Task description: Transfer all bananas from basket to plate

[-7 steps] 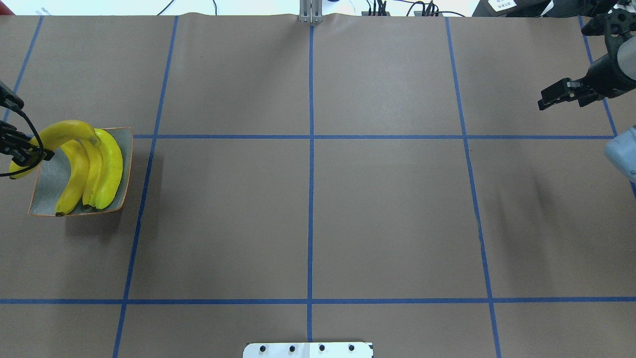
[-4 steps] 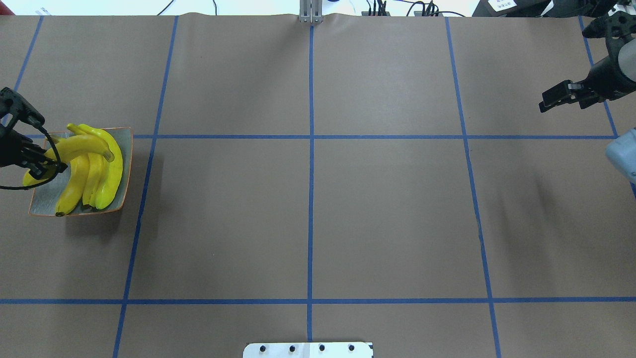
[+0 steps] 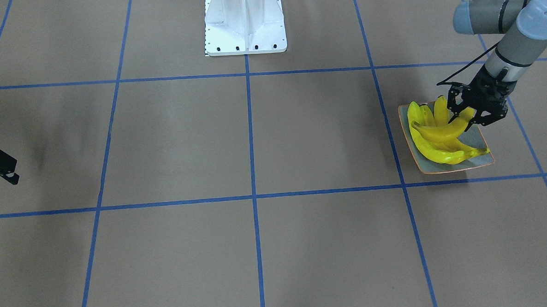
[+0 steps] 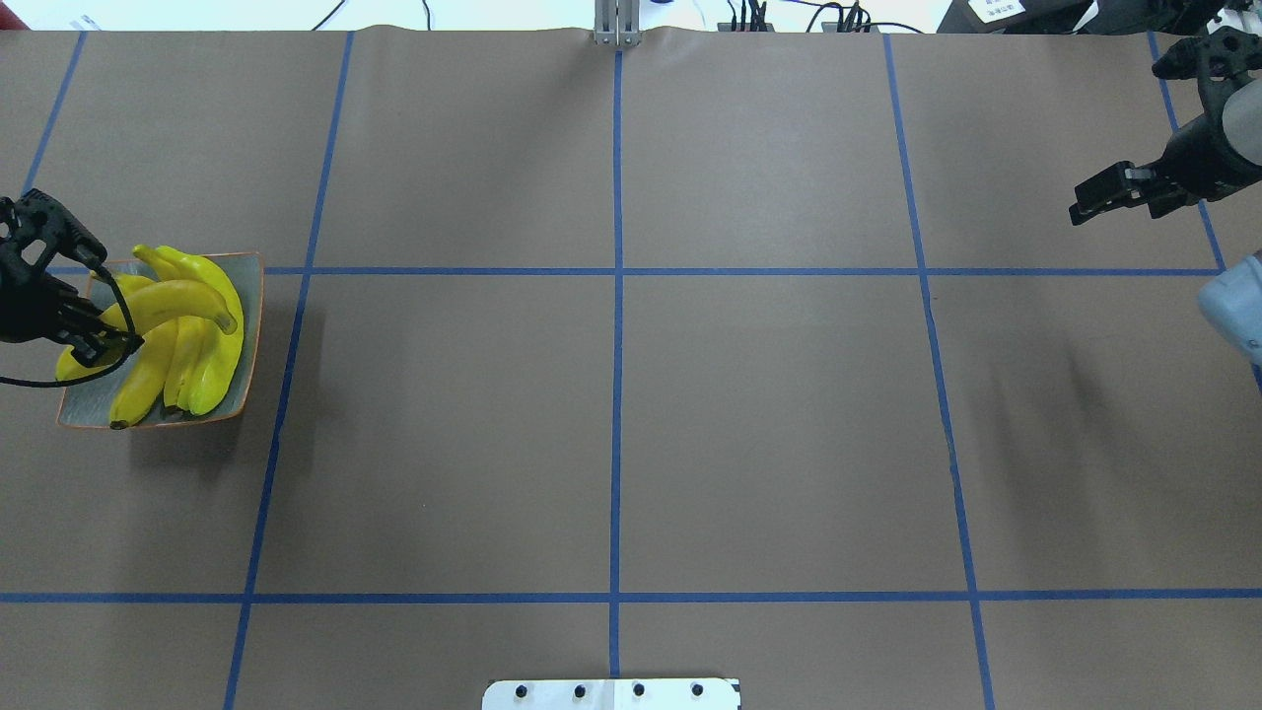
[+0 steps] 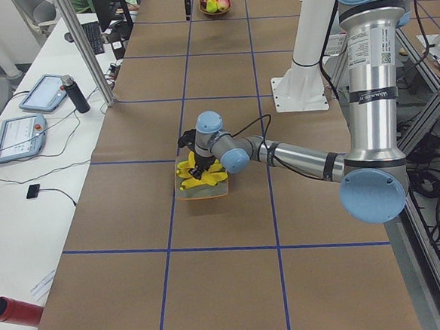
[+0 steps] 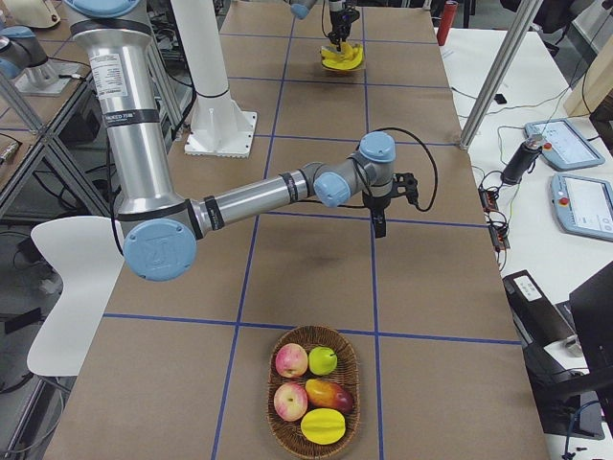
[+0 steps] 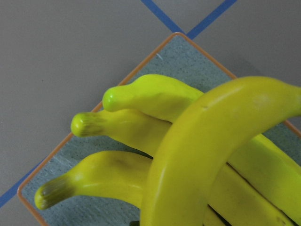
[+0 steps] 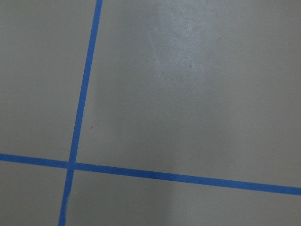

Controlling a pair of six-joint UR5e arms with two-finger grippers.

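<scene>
Tabletop (image 6: pixel 316 278) basket (image 6: pixel 314 332), side views only

Bright, even light from above; views mostly sharp.
Overhead view: soft shadow below the plate (image 4: pixel 84 402). Left wrist view: the nearest banana (image 7: pixel 197 155) slightly blurred. Right wrist view: pale sheen on the table (image 8: pixel 188 37), upper centre.

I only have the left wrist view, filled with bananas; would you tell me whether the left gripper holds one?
Observer: Yes; overhead, the left gripper has its jaws shut on the top banana, which lies across three others on the plate.
Operator: And the right gripper?
Observer: It hangs over bare table near the overhead view's right edge, away from the plate.
Operator: Any bananas in the basket?
Observer: None visible; it holds only rounder fruit.
</scene>
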